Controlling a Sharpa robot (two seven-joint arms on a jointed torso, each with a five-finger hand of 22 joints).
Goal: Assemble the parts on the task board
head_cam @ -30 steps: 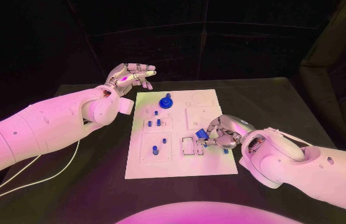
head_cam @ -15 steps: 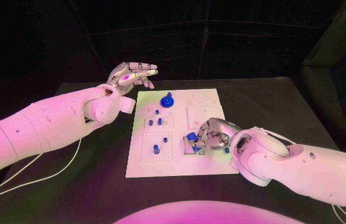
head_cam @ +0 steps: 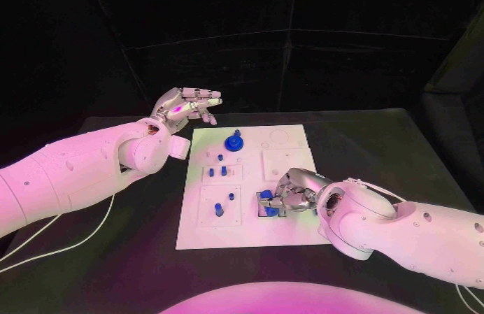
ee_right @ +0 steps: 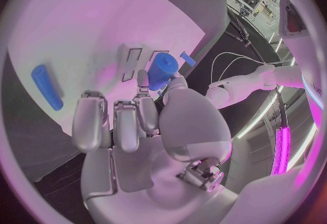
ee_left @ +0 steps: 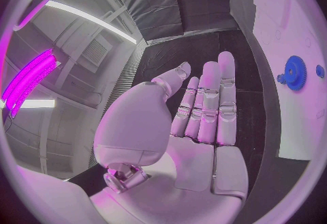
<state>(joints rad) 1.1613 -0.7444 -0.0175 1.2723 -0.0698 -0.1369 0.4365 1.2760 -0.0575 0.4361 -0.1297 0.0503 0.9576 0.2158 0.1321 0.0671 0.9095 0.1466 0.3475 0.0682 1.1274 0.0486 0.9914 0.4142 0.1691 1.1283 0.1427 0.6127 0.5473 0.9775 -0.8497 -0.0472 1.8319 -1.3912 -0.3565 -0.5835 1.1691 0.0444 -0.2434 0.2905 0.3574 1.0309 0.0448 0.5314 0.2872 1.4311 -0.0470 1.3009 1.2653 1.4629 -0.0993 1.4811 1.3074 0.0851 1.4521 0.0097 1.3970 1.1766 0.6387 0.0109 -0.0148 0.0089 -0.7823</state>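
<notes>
The task board [head_cam: 252, 188] lies in the middle of the black worktop [head_cam: 383, 139]. The right hand [head_cam: 292, 194] is low over the board's near right part, its fingers [ee_right: 126, 120] curled in, and it pinches a blue cylindrical part [ee_right: 162, 70] between thumb and a fingertip, right over the rectangular outlines on the board. A blue peg [ee_right: 46, 86] lies flat on the board, apart from that hand. The left hand [head_cam: 184, 106] hovers above the worktop off the board's far left corner, palm open, fingers [ee_left: 211, 104] straight and side by side, holding nothing. A blue gear [head_cam: 233, 143] sits on the board's far part, near the left hand.
</notes>
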